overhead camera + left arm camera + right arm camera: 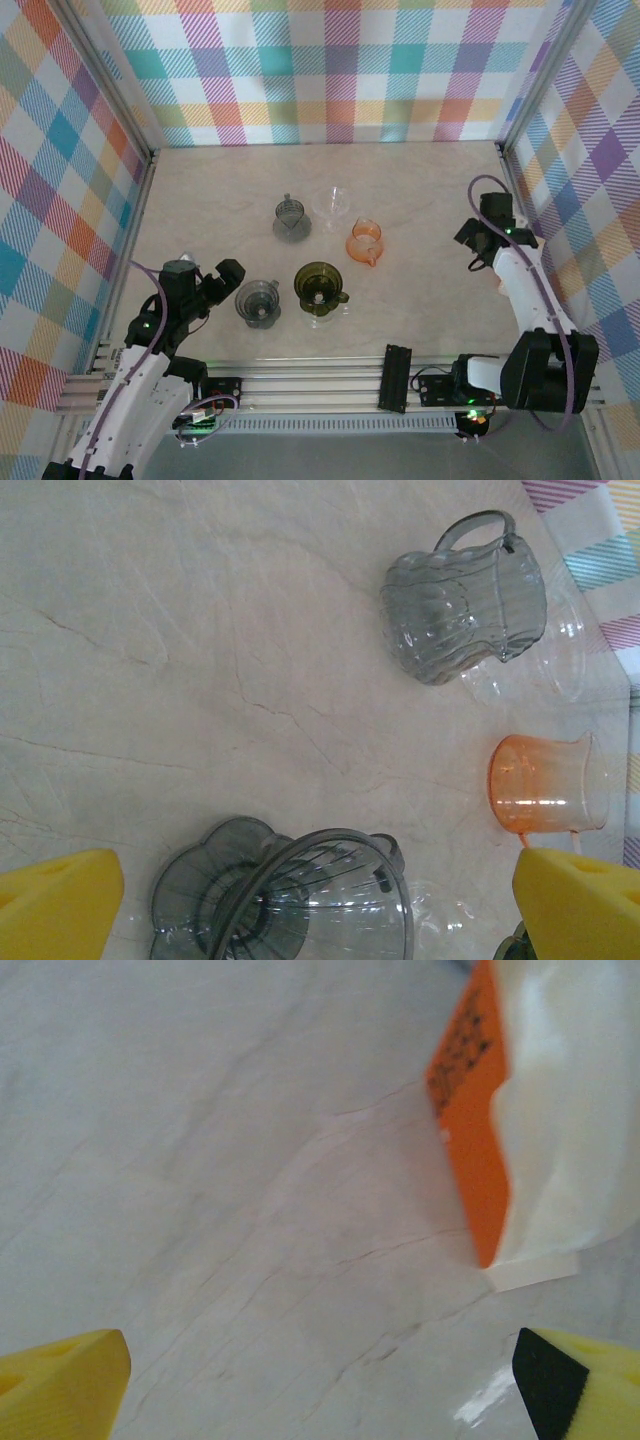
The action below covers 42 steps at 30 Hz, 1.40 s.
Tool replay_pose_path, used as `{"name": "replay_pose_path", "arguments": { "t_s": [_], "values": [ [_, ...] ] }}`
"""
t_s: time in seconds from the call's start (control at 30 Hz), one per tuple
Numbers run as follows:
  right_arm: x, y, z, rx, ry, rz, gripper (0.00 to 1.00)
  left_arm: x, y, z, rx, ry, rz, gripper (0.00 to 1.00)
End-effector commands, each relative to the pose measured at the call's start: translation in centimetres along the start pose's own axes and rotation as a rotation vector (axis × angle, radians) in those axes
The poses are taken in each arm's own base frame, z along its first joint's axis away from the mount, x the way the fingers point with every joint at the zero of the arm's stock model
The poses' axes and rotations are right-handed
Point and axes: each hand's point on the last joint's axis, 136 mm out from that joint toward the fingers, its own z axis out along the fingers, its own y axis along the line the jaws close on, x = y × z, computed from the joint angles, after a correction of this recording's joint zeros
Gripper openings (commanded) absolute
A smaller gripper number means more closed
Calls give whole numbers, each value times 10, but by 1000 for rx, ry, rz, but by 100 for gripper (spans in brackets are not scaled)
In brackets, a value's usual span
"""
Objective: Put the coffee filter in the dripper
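Pale marbled tabletop [420, 180], boxed in by plaid walls [340, 70]. Close to the right wall, the right gripper [320, 1385]. Hung over bare marble with its yellow fingertips [60, 1385] spread wide and held nothing. Ahead of it and off toward the right-hand finger, the coffee filter [545, 1110], or so judged: white paper with an orange printed edge, on the table. Ran lengthwise away from the gripper, tilted a little, with the orange edge on the side nearer the gap between the jaws. Lay outside that gap, so probably called for a shift forward and to the right before any pinch, the jaws closing across the thin edge and not along the length. Toward the middle of the table, the drippers: a grey dripper [258, 303] and an olive dripper [320, 288] nearest the arm bases, with an orange jug [365, 241] farther back, all well apart from the paper. At the grey one, the left gripper [320, 900]. Also stood wide, empty, just beside that dripper's rim. Judged the right arm plainly the nearer to the filter and the left the nearer to the drippers. Could not tell which dripper was meant.
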Motion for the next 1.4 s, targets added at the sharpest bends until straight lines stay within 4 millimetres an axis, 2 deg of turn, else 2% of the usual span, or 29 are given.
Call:
{"name": "replay_pose_path", "arguments": {
  "t_s": [0.0, 0.2, 0.47, 0.67, 0.87, 1.0, 1.27, 1.37],
  "values": [
    [-27, -11, 2, 44, -51, -5, 99, 2, -5, 4, 35, 3, 1, 100],
    [-49, -26, 11, 84, -64, -2, 99, 2, -4, 5, 30, 2, 6, 100],
    [-63, -48, 34, 99, -36, 28, 99, -1, -5, 5, 17, 0, 6, 100],
    [-68, -44, 51, 71, -31, 15, 99, -3, -4, 5, 2, 2, 6, 100],
    [-68, -49, 63, 83, -20, 14, 99, -5, -3, 6, -15, -6, 5, 100],
    [-71, -54, 64, 96, -27, 20, 99, -6, -2, 9, -20, -6, 1, 100],
    [-91, -50, 43, 63, -108, -9, 99, -7, -3, 14, -25, 1, -1, 100],
    [-93, -52, 44, 75, -100, -27, 99, -6, -2, 16, -22, 2, -6, 100]
  ]
}}
